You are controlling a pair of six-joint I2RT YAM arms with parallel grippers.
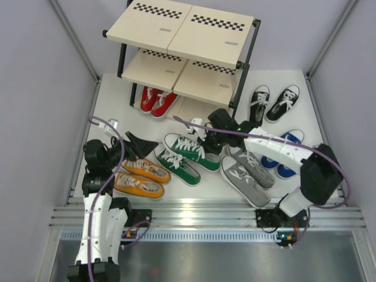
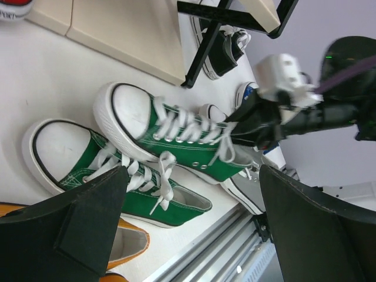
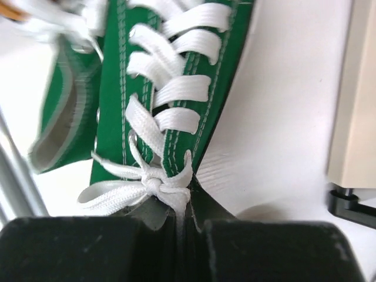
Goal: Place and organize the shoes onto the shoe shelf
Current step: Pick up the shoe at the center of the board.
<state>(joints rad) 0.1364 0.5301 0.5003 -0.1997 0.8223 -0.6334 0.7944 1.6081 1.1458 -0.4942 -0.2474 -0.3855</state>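
Six pairs of low-top canvas sneakers were seen from above. The red pair was set on the lowest level of the three-tier, beige-panelled, black-framed shoe shelf, and the rest were spread over the white tabletop. The left pincer was held wide open by the orange pair.

In the left wrist view, the right pincer was seen clamped on the heel end of the rear green canvas sneaker.

In the right wrist view, the right pincer was closed on that sneaker beside its lace bow.
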